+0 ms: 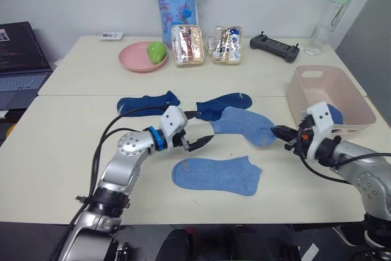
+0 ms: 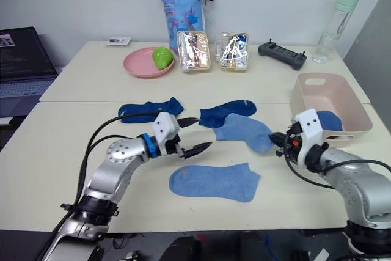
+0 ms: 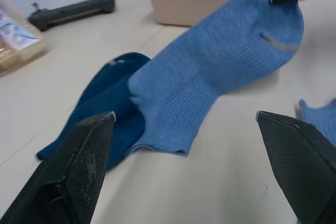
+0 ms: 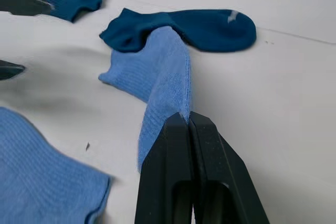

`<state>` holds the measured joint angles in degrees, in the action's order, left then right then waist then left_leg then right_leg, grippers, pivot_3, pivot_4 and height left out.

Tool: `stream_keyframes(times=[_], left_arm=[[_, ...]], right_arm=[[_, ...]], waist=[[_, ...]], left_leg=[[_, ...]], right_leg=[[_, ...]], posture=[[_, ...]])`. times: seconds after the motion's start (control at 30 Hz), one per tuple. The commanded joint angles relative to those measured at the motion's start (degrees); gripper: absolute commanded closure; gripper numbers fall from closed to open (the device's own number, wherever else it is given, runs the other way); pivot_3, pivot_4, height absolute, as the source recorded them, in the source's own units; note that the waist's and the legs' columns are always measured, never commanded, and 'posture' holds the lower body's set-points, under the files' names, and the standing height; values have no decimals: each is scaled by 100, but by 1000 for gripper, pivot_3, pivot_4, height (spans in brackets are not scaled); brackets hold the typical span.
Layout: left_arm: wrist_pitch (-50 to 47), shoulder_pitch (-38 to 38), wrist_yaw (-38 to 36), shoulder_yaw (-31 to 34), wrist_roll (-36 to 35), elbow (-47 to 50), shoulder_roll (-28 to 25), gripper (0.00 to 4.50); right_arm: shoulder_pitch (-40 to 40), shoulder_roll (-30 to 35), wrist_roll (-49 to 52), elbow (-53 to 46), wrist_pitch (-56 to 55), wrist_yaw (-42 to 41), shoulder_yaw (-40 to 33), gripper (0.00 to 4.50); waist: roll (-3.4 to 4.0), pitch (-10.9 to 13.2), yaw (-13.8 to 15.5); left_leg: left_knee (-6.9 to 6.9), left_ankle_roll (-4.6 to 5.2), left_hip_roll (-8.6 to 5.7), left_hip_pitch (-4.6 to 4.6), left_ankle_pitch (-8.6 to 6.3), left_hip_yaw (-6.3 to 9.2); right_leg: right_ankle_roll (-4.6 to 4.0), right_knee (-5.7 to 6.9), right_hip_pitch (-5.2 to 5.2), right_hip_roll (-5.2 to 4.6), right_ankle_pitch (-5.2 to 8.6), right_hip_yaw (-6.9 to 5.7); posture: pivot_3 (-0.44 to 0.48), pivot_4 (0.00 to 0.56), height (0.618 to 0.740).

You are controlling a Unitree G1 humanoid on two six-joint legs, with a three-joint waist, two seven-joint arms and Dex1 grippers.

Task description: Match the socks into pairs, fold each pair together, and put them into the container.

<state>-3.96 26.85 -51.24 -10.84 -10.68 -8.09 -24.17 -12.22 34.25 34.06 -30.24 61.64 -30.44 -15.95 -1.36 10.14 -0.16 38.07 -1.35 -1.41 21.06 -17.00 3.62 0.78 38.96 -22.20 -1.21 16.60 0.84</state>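
Note:
Several blue socks lie mid-table. A medium blue sock (image 1: 243, 124) overlaps a dark navy sock (image 1: 223, 104); another navy sock (image 1: 146, 102) lies to their left, and a lighter blue sock (image 1: 217, 175) lies flat near the front edge. My right gripper (image 1: 280, 131) is shut on the medium blue sock's toe end (image 4: 163, 77), as the right wrist view shows. My left gripper (image 1: 198, 129) hovers open just left of that sock's cuff (image 3: 168, 124), holding nothing. The pale pink container (image 1: 297, 97) stands at the right, with one blue sock (image 1: 333, 114) inside.
At the back stand a pink plate (image 1: 135, 60) with a green object, two clear snack boxes (image 1: 187, 45), a blue bag (image 1: 176, 1), a black controller (image 1: 275, 47) and a bottle (image 1: 328, 19). A laptop (image 1: 19, 59) sits off the table's left.

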Motion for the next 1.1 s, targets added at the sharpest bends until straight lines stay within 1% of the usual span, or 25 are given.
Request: stream_keyframes(times=[0.03,0.1,0.23,0.33,0.37,0.43,0.57,0.8,0.83,0.87,0.97,1.03,1.1], left_arm=[[623,447,-251,-486,546,-735,158,0],[896,714,-345,-725,833,-1243,244,0],[1275,1364,-3,-827,1214,-2544,679,0],[1535,1625,55,-971,1553,-3172,766,0],[1676,1724,227,-995,1704,-3357,775,185],[1725,1845,340,-884,1691,-3550,851,598],[1791,1896,358,-808,1705,-3713,886,1878],[1988,1900,111,-560,1401,-3714,962,4093],[2011,1916,141,-522,1394,-3711,978,4354],[2025,1929,168,-498,1401,-3716,988,4455],[2021,1914,188,-399,1347,-3622,1032,4455],[2020,1740,-83,-314,1101,-3145,1027,4455],[1971,1526,-304,-288,954,-2535,885,4455]], right_arm=[[-53,75,391,-297,140,-12,-286,4471],[-132,3,547,-280,219,84,-341,4471],[-40,128,706,-342,296,73,-286,4471],[53,165,722,-330,238,80,-245,4471],[69,160,711,-314,203,97,-236,4491],[96,148,682,-272,128,114,-215,4500],[175,137,641,-208,1,91,-154,4500],[323,213,668,-139,-183,-22,-167,4500],[331,228,674,-112,-217,-69,-157,4500],[337,239,679,-92,-243,-100,-147,4500],[277,211,620,-10,-320,-53,-85,4500],[200,220,561,55,-371,-4,-68,4500],[98,241,424,171,-433,110,-66,4500]], waist=[[0,0,-6],[-1,0,-5],[-4,2,5],[-4,2,3],[-4,2,5],[-4,1,5],[-5,2,-3],[-5,2,-8],[-5,2,-5],[-5,2,-1],[-5,2,1],[-5,2,-3],[-5,2,-8]], left_leg=[[-1,0,0,0,0,-1],[-1,0,1,0,0,1],[1,1,0,2,0,1],[2,1,-2,8,0,0],[2,1,-2,7,0,0],[3,1,-2,6,0,0],[5,2,-2,2,0,0],[4,3,-1,1,1,0],[4,3,-1,2,1,1],[4,3,-1,5,1,2],[4,3,-2,9,1,1],[4,3,-2,10,1,1],[4,3,-1,10,1,0]], right_leg=[[0,0,-1,1,0,1],[0,0,0,3,0,-1],[1,-1,-1,3,0,-1],[3,-4,-3,3,0,0],[6,-4,-2,3,1,1],[7,-2,-1,3,0,2],[16,1,0,3,-5,2],[18,2,0,4,-7,2],[18,2,-1,4,-7,2],[18,0,-2,4,-7,1],[18,-4,-3,3,-7,3],[18,-5,-4,3,-7,4],[18,-4,-6,3,-7,5]], posture=[[0,150,740],[0,150,740],[0,150,740],[0,150,740],[0,150,740],[0,150,740],[0,150,740],[0,150,740],[0,150,740],[0,150,740],[0,150,740],[0,150,740],[0,150,740]])
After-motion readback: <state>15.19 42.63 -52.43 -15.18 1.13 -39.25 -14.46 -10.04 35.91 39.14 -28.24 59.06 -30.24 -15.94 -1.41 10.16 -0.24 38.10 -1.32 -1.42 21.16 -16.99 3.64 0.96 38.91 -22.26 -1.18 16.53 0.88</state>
